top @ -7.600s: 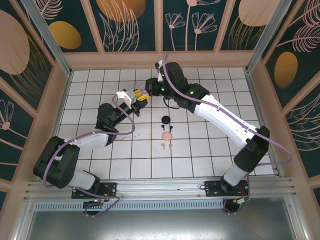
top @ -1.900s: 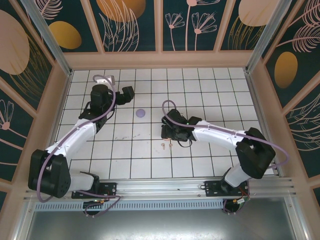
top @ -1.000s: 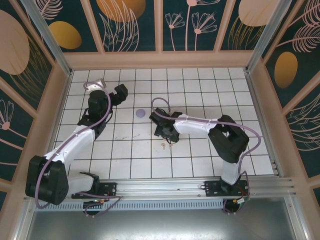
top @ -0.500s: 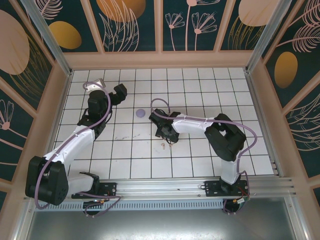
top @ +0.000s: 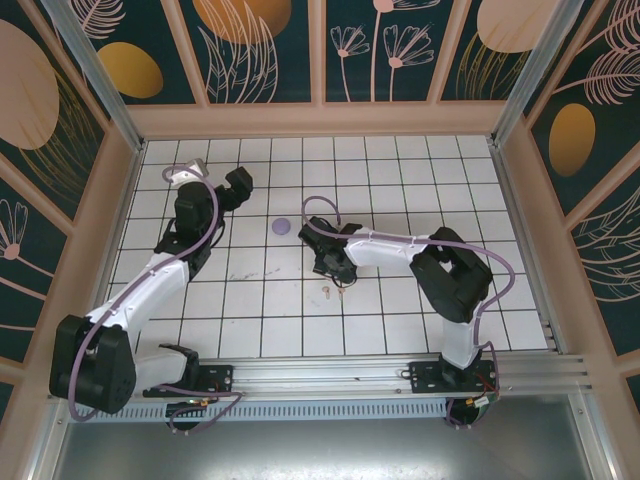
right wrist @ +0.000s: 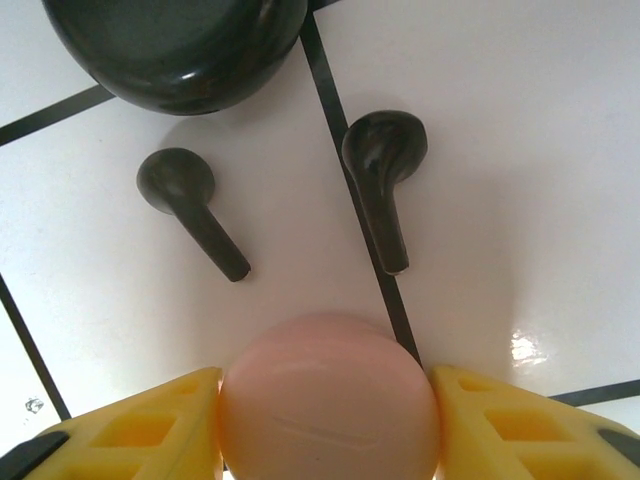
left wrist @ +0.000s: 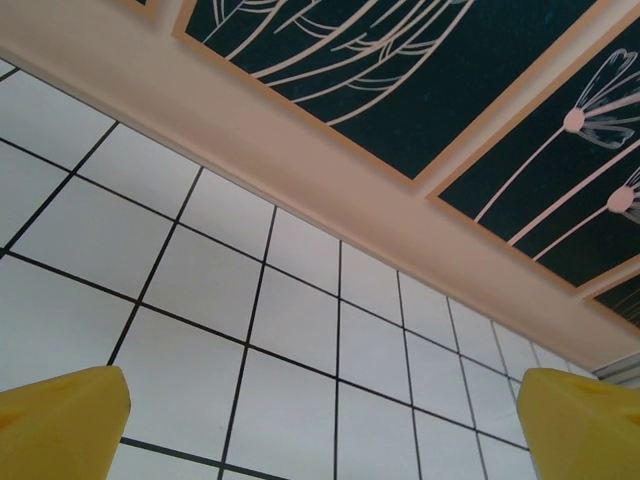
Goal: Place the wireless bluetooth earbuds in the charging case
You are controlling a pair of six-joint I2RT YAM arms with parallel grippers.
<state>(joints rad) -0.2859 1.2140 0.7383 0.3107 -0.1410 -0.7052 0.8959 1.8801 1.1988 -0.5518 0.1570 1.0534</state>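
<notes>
Gripping: right pincer (right wrist: 325, 388) clamps smooth rounded pink plastic case (right wrist: 328, 400) by its flanks (likely light, slick, could squirt out) | two tiny glossy black stemmed earbuds (right wrist: 384, 160) lie on white tiled table (right wrist: 510, 170) just beyond; pinch their stems | left pincer (left wrist: 325, 418) wide.

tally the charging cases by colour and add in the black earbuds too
black case: 1
pink case: 1
purple case: 1
black earbuds: 2
total: 5
</notes>
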